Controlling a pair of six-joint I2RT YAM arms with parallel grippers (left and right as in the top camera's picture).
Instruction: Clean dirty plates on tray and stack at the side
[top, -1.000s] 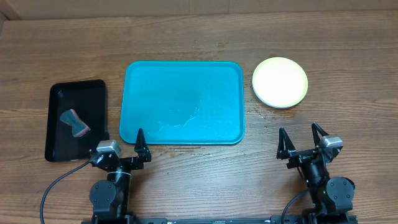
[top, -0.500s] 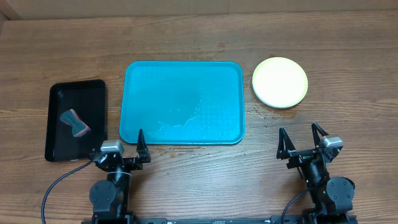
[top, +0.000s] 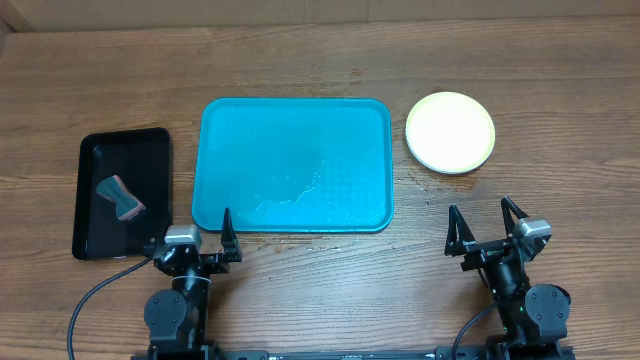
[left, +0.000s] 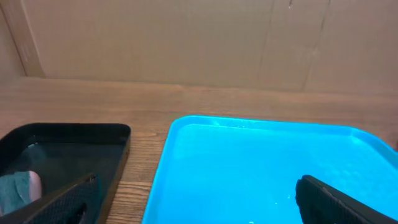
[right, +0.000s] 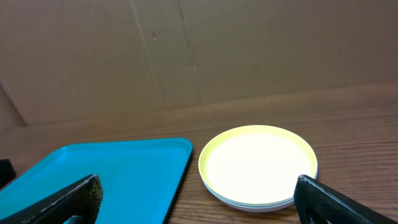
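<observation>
Both claws were released, with nothing between their fingers. The left gripper (top: 198, 228) hung at the near left corner of the tray (top: 296, 102), between it and the black tray (top: 78, 200), while the right gripper (top: 481, 212) hung over the wooden table (top: 560, 80) at the near right. Farther out, the turquoise tray lay mid-table with wet streaks toward its near edge. The plates (top: 450, 132) sat stacked on the table just right of its far right corner, apart from it and with the yellow-green one on top, and a small grey-pink item (top: 120, 197) lay in the black tray at the left.
</observation>
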